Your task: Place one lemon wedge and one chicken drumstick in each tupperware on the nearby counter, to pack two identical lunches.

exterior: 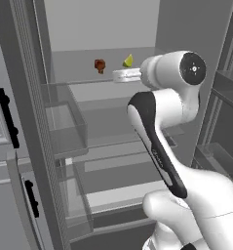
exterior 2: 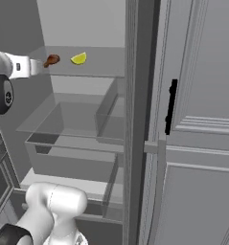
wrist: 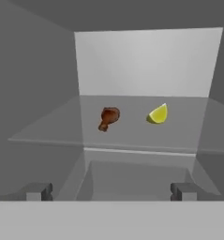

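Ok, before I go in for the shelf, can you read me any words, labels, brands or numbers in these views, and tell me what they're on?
No readable text in these views.
Robot arm: a faint marking runs along the dark strip on its link, too small and blurred to read.
Chicken drumstick, lemon wedge, fridge shelf and cabinet door: no label, brand or number.
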Motion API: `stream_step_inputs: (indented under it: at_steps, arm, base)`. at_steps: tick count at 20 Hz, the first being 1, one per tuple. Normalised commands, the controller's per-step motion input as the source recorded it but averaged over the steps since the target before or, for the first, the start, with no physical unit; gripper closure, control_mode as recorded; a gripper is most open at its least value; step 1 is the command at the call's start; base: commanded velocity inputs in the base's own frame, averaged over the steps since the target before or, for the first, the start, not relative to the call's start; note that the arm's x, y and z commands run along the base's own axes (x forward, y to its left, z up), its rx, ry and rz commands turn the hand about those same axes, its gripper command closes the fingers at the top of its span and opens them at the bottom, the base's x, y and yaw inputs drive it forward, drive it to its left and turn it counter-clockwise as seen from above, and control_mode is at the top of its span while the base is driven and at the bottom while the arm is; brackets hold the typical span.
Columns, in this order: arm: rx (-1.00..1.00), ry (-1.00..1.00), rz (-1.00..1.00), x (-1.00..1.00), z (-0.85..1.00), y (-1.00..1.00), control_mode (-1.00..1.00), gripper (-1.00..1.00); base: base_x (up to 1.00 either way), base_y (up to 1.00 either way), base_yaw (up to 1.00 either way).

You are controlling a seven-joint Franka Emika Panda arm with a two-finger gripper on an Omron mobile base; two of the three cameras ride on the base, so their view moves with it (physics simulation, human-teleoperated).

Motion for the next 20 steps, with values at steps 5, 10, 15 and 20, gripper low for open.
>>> stream_step_inputs:
  at_steps: [5,10,15,20]
  arm:
    - [-0.07,0.24,-0.01,1.00,0.11,0.25,-1.00,-1.00]
    - [-0.12,0.22,0.00,0.72,-0.01,0.29,-1.00,-1.00]
    - [0.00,-0.11,0.00,0.34,-0.29,0.00,-1.00,-1.00]
    - [0.00,-0.10,0.00,0.87,-0.37,0.12,-1.00,-1.00]
  base:
    - [0.00,0.00,0.00]
    - [0.00,0.00,0.00]
    - [0.00,0.00,0.00]
    - [0.00,0.00,0.00]
